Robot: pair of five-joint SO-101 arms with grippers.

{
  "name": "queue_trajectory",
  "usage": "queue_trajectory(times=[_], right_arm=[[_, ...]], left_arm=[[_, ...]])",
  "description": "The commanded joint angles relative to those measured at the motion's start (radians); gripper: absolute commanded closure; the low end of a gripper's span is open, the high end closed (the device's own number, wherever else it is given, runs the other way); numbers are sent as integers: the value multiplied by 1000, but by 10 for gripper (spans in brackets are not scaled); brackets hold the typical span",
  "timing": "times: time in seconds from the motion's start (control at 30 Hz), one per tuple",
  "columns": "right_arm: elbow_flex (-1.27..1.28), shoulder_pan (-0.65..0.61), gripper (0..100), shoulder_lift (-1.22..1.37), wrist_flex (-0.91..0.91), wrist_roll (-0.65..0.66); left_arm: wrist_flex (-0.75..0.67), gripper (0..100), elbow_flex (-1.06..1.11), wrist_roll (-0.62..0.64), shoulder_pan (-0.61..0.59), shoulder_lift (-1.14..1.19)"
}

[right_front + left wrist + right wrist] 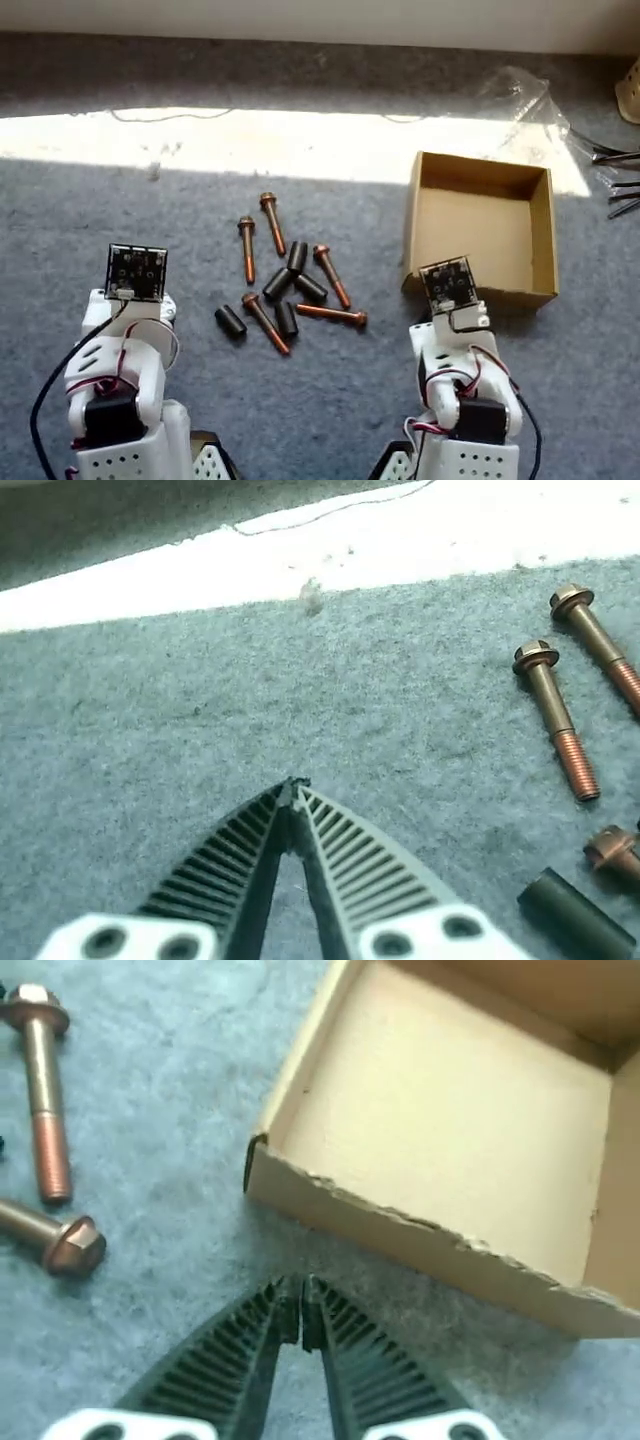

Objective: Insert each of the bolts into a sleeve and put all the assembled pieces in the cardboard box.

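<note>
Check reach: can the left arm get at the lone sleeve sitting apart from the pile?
Probably yes. The sleeve lies alone on the carpet on the left arm's side of the pile, nothing between them. Its jaws are shut and empty, so they would need to open first.

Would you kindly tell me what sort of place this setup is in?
Probably an ordinary indoor room, not a workshop: grey carpet under everything, a strip of sunlight across it, and loose bolts beside a cardboard box.

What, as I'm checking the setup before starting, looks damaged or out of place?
The box has a ragged, torn top edge on the wall nearest the arms. Bolts and sleeves lie scattered loose on the carpet.
</note>
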Motion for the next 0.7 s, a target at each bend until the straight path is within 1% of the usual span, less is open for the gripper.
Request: queue_trajectory(times=[0.0,0.07,0.23,0.33,0.37,0.43,0.53,0.67], right_arm=[[-150,25,988,-7,56,83],[-219,27,988,-7,107,123],[-394,27,988,-1,206,130],[-504,27,988,70,268,127],[-538,27,988,110,278,127],[-596,27,988,208,280,126],[-668,19,988,369,278,124],[-766,19,988,582,278,118]], left_arm=[[54,993,-113,-68,-8,-10],[80,992,-154,-69,-8,-10],[121,992,-274,-69,-7,-8],[127,992,-332,-72,-7,8],[130,992,-354,-91,-7,33],[130,992,-400,-123,-7,122],[129,992,-484,-123,-4,305],[138,992,-593,-120,51,568]])
